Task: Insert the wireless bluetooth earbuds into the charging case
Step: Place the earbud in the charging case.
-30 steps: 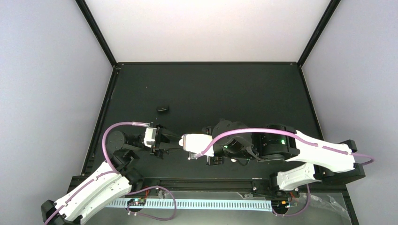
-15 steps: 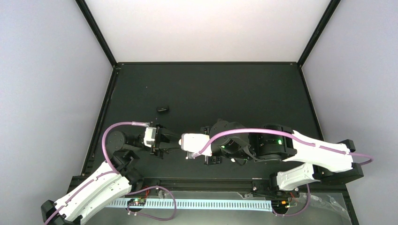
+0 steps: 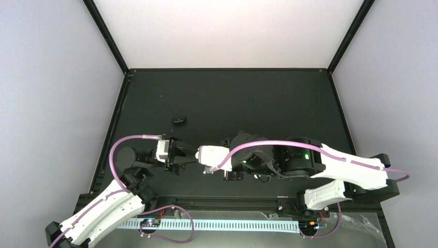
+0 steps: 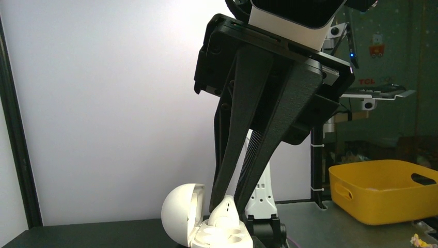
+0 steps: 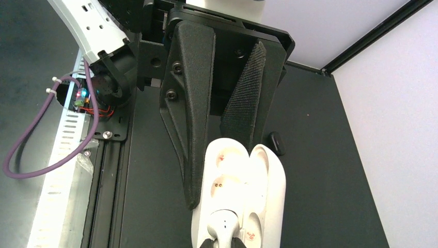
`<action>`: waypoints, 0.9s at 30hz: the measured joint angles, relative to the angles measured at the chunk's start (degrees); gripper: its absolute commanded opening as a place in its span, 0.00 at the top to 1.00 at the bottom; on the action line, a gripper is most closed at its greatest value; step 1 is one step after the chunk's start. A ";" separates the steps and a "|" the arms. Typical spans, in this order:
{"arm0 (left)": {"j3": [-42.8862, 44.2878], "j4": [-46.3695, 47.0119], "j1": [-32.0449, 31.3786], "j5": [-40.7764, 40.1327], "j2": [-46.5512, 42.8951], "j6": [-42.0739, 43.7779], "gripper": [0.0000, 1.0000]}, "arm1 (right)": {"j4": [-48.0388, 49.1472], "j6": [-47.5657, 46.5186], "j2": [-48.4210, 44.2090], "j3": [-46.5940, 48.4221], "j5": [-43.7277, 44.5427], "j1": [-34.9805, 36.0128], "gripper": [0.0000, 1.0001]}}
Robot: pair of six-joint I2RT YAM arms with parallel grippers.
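Note:
The white charging case (image 5: 240,196) is open, its lid (image 4: 181,212) hinged back. My right gripper (image 3: 190,155) is shut on it, and its black fingers (image 5: 191,129) flank the case body in the right wrist view. One white earbud (image 4: 225,209) stands with its head in a case socket and its stem pointing up. My left gripper (image 4: 227,201) comes down from above and is shut on that stem; its fingertips (image 5: 223,244) show at the bottom edge. The other sockets (image 5: 222,182) look empty. A small black rounded bud (image 3: 178,120) lies on the table beyond the grippers.
The black table (image 3: 258,103) is fenced by a black frame and pale walls. A metal rail (image 5: 111,155) and a purple cable (image 5: 31,165) run along the near edge. A yellow bin (image 4: 385,188) stands off the table in the left wrist view.
Both grippers have drifted slightly left together, with the case and the earbud between them. The earbud stays pinched over the case socket.

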 measured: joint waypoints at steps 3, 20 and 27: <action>0.00 0.17 -0.07 -0.13 0.02 -0.02 0.98 | 0.00 0.00 0.02 0.00 0.02 0.00 0.92; 0.00 0.46 -0.26 -0.50 0.02 0.00 0.98 | 0.00 0.63 -0.04 1.07 0.28 0.00 0.90; 0.00 0.44 -0.26 -0.87 0.02 0.02 0.99 | 0.04 1.42 -0.15 1.14 0.50 0.00 0.83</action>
